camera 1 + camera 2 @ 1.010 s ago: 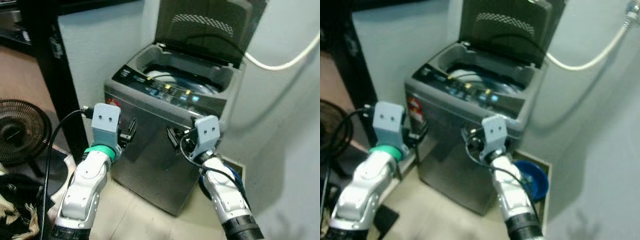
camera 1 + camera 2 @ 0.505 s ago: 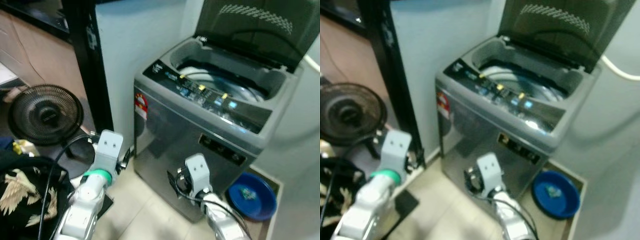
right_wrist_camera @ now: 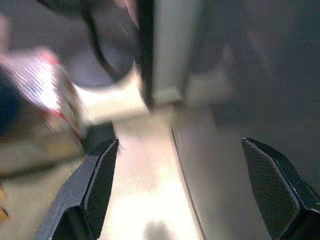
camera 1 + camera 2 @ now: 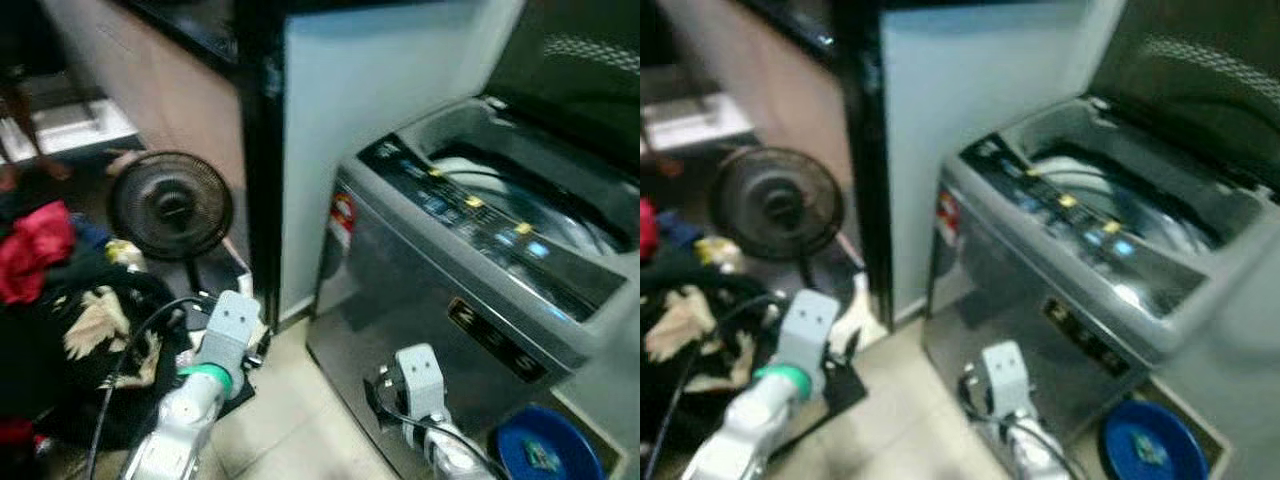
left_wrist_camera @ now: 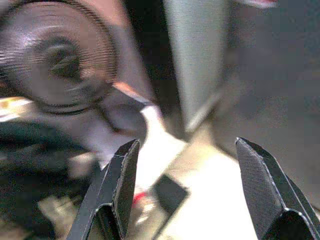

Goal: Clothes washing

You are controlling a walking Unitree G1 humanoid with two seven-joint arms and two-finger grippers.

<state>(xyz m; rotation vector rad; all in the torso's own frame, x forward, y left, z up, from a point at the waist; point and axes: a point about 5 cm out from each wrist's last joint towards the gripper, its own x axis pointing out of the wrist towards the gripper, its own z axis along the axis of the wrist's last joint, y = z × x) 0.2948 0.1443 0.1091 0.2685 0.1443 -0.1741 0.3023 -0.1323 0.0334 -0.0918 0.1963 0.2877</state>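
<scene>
Both claws are hanging empty with fingers spread: the left gripper [image 5: 192,192] low near the clothes pile [image 4: 70,300], the right gripper [image 3: 182,192] beside the washing machine [image 4: 480,250]. The view has been swinging left from the open-lidded washer toward the laundry, suggesting a fetch is starting.

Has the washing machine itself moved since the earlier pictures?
No. The washing machine stands against the same white wall panel; the whole picture shifted because the camera turned toward the fan.
</scene>
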